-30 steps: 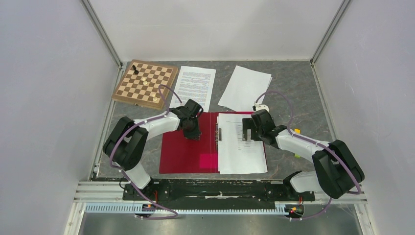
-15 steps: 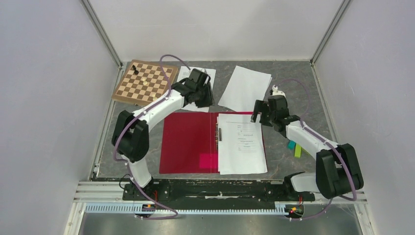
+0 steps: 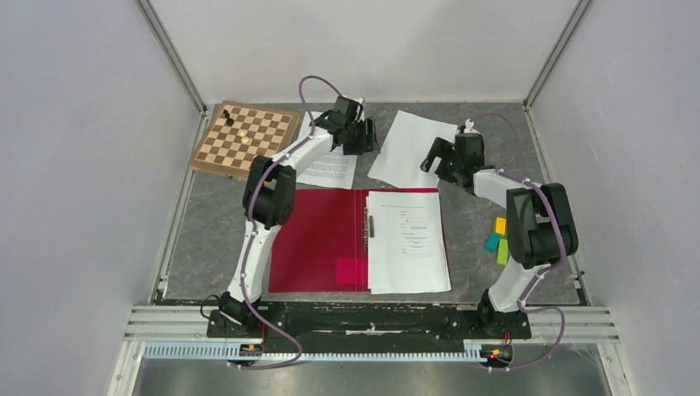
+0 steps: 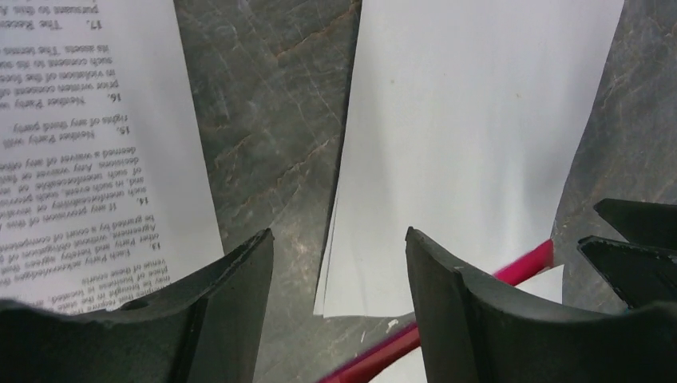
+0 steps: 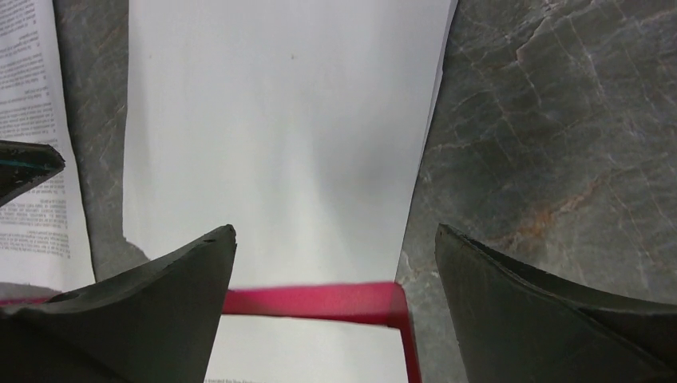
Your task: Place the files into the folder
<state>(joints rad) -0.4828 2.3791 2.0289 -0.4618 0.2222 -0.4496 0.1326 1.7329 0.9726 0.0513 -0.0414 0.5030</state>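
Upper centre of the overhead view, the left gripper hung above the gap between the printed sheet and the blank white sheets, jaws apart, nothing between them. Just to the right, the right gripper hovered over those blank sheets, jaws spread wide and empty too. Mid-frame, the red folder lay open flat on the table, a stack of files resting on its right half. At upper left sat the chessboard.

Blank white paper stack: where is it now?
Top view: the blank white paper stack lies far centre-right, just behind the open red folder, right of the printed white sheet.
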